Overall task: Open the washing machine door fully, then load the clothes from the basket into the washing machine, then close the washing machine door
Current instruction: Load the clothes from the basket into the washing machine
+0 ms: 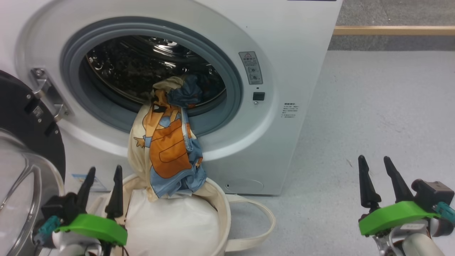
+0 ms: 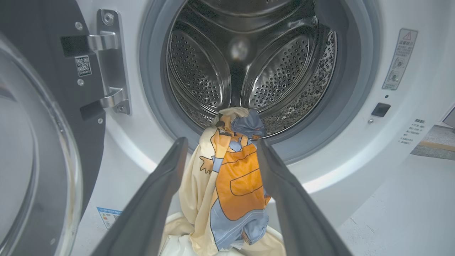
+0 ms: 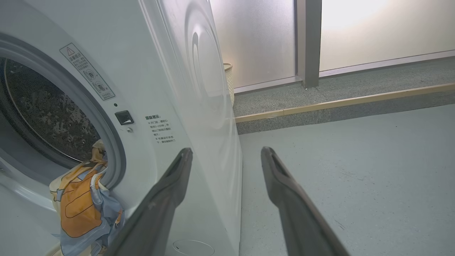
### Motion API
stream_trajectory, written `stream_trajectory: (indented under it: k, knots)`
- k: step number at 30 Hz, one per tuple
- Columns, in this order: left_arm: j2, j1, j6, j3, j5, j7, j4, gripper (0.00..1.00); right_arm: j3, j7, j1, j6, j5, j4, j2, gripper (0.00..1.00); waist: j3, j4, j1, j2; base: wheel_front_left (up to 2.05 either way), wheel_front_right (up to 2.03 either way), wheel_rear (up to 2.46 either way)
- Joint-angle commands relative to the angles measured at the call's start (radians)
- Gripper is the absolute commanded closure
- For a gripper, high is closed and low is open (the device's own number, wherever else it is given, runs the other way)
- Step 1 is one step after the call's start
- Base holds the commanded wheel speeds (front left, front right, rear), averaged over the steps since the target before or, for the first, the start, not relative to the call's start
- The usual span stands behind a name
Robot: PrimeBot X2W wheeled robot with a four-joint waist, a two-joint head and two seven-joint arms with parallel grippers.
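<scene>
Clothes point(image 1: 167, 142) drape from the drum point(image 2: 249, 53) lip into the basket point(image 1: 224, 213); both jaws stand wide, empty. Best the left jaws pinch the hanging bulk low, then push it deep inside.

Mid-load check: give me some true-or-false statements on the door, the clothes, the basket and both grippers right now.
1. The large round glossy black washing machine door with its clear glass bowl stands open. True.
2. The blue-and-cream clothes with orange cartoon prints lie wholly inside the perforated steel drum. False: they hang out over the grey rubber ring, down to the round cream canvas basket.
3. The left gripper is shut on the clothes. False: it is open and empty.
4. The right gripper is open, right of the white washing machine, above grey floor. True.
</scene>
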Motion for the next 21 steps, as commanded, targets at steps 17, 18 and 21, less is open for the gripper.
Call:
stream_trajectory:
  k: [17,18,21]
  knots:
    - [0.019,-0.134,-0.006,-0.176,-0.155,-0.012,0.344,0.0,0.024,-0.012,-0.065,0.007,-0.025,-0.054,-0.009,0.0,0.152,-0.07,0.0,0.0,0.0,0.0,0.0]
    - [0.025,-0.153,-0.006,-0.202,-0.176,-0.012,0.372,0.0,0.023,-0.012,-0.071,0.007,-0.027,-0.059,-0.008,0.0,0.169,-0.075,0.0,0.0,0.0,0.0,0.0]
    - [0.042,-0.212,-0.006,-0.255,-0.24,-0.011,0.445,0.0,0.017,-0.012,-0.088,0.007,-0.036,-0.075,-0.004,0.0,0.225,-0.09,0.0,0.0,0.0,0.0,0.0]
